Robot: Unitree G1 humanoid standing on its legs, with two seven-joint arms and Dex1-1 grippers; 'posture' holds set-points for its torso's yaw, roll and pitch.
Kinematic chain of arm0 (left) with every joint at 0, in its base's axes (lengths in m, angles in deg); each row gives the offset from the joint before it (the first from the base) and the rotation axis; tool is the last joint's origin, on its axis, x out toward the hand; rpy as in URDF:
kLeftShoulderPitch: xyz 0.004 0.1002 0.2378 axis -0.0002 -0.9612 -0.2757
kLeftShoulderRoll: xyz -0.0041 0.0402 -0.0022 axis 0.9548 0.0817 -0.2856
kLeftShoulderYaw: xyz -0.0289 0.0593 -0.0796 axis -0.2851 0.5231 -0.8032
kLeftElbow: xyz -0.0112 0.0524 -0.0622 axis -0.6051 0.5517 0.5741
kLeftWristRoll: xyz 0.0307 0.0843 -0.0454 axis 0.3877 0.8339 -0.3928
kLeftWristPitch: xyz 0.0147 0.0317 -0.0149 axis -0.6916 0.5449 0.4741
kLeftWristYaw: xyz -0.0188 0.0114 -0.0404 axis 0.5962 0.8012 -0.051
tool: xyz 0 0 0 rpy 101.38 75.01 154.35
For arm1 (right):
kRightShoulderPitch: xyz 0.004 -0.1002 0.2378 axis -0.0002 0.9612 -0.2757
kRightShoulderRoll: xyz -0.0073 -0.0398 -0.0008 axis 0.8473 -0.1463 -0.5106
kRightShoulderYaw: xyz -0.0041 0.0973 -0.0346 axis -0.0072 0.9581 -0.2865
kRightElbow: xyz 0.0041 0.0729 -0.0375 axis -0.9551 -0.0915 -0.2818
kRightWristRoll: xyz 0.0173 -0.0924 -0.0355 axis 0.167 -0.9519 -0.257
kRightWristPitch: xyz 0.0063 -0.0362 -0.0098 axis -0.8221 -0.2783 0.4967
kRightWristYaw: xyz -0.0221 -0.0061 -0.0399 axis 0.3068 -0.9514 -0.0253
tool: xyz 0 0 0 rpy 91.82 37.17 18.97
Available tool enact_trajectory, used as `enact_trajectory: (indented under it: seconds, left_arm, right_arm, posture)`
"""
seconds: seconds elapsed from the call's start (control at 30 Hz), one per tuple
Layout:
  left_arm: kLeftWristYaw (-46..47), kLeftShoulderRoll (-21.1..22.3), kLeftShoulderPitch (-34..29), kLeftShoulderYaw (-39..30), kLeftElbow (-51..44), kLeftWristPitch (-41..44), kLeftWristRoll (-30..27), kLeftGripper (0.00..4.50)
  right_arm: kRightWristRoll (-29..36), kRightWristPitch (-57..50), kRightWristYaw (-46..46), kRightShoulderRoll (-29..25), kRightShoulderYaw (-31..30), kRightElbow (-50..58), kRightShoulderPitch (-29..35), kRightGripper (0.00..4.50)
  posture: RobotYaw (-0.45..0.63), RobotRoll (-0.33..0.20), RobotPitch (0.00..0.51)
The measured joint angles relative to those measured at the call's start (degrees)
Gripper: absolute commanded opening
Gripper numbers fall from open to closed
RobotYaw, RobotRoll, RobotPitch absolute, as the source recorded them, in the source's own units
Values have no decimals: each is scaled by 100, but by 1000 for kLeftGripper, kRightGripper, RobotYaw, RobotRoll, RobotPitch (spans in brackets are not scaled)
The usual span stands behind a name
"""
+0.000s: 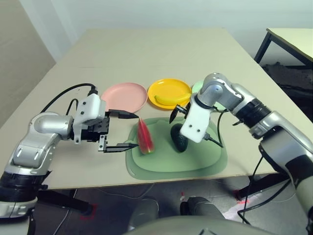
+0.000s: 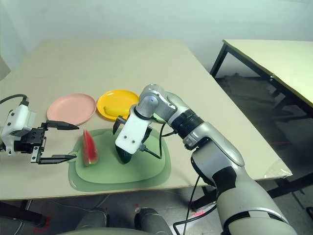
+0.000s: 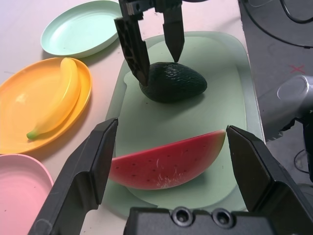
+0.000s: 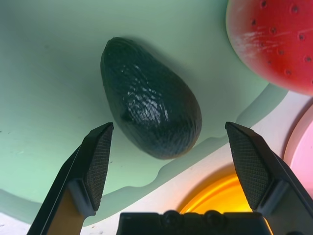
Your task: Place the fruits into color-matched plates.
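On the large green mat (image 1: pixel 198 159) the red watermelon wedge (image 1: pixel 145 137) stands on its rind, with the dark avocado (image 1: pixel 180 141) lying to its right. My left gripper (image 1: pixel 136 130) is open at the mat's left edge, its fingers level with the wedge's two ends and apart from it. From above, my right gripper (image 4: pixel 168 128) points down at the avocado, open, with a fingertip on either side and no contact. The banana (image 1: pixel 165 99) lies in the yellow plate (image 1: pixel 171 85). Left of that is the bare pink plate (image 1: pixel 124 96). My right arm partly hides the mint green plate (image 3: pixel 80 32).
The mat lies close to the table's front edge (image 1: pixel 146 182). Black cables run from both wrists. A second table (image 1: pixel 293 36) stands off to the right beyond a gap. Behind the plates the tabletop (image 1: pixel 156 49) is bare.
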Motion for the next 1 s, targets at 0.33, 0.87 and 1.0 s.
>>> enact_trajectory:
  seconds: [0.33,0.87,1.0]
  left_arm:
    - [40,0,1,0,-43,0,0,4500]
    - [51,0,41,1,-43,5,5,4500]
    - [51,0,63,2,-42,5,7,4500]
  right_arm:
    - [-411,351,-223,158,-78,-605,10,4469]
    - [-422,308,-112,173,-80,-535,200,4469]
    - [-410,275,-74,173,-79,-499,218,4469]
  posture:
    - [182,0,0]
    - [178,0,0]
    - [177,0,0]
